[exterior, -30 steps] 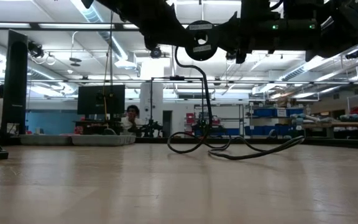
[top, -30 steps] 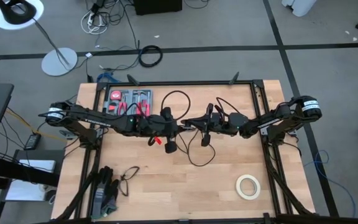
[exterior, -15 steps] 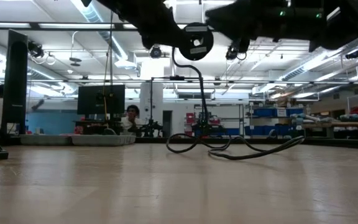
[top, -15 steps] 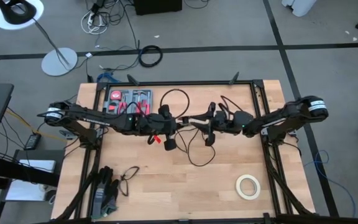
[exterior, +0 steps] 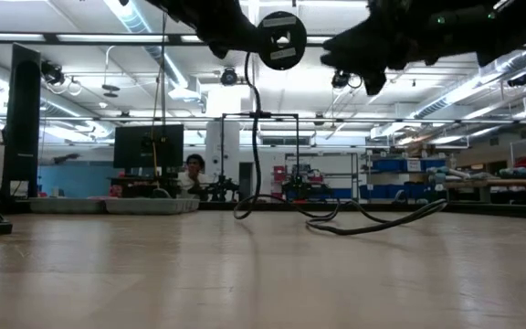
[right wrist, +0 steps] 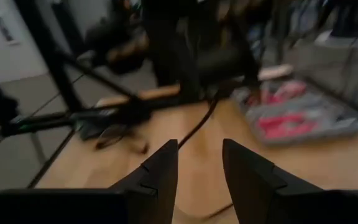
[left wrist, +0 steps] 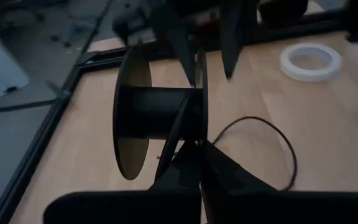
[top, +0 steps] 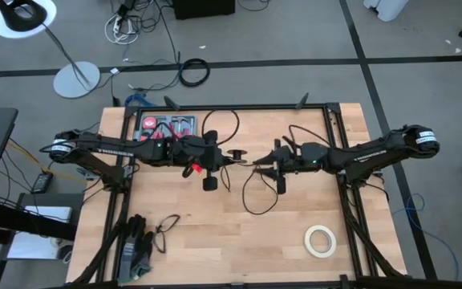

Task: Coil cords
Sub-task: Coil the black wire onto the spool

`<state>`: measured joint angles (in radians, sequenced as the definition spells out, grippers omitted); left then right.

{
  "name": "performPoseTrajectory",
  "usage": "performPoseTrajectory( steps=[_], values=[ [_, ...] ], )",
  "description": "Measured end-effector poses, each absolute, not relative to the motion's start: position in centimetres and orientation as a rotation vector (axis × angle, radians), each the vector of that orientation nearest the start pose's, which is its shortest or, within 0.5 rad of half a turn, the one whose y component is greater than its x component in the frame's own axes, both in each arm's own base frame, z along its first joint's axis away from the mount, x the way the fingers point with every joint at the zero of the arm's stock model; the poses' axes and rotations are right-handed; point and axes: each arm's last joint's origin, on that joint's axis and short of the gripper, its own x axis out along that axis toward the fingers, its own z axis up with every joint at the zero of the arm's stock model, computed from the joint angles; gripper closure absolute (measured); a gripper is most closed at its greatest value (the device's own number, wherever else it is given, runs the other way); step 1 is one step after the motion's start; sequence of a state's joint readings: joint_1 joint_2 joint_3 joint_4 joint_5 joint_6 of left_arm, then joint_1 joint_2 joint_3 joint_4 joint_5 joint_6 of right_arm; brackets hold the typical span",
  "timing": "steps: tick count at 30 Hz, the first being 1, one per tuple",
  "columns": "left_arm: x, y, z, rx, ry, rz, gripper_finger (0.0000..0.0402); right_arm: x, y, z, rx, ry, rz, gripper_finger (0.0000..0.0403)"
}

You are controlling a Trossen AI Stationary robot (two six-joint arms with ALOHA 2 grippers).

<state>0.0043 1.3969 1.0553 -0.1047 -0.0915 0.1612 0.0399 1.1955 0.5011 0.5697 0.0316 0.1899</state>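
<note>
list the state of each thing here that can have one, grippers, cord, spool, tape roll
left gripper: shut on the black plastic spool, held above the table
black plastic spool: lifted, gripped at its rim
right gripper: open, empty
thin black cord: hanging from the spool, its rest loose on the table
cream-white tape roll: flat on the table

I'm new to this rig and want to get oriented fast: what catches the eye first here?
Two dark arms meet above the middle of the wooden table. The left gripper is shut on a black spool, held high. A thin black cord hangs from it to loose loops on the table; the right gripper is open just beside.
</note>
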Motion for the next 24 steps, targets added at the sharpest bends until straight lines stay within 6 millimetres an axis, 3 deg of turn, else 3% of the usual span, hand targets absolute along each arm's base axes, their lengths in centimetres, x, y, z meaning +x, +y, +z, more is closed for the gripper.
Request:
performPoseTrajectory(
  steps=[5,10,24],
  values=[
    [31.6,1.2,30.5,0.243,0.396,0.062,0.0401,25.9,1.0,20.8,0.255,0.163,0.019,0.0275],
    [32.0,1.3,31.4,0.269,0.294,0.084,0.0401,27.3,1.1,19.8,0.271,0.086,0.028,0.0275],
    [32.1,1.5,32.0,0.296,0.237,0.162,0.0401,29.4,1.2,16.4,0.332,0.011,0.048,0.0275]
  ],
)
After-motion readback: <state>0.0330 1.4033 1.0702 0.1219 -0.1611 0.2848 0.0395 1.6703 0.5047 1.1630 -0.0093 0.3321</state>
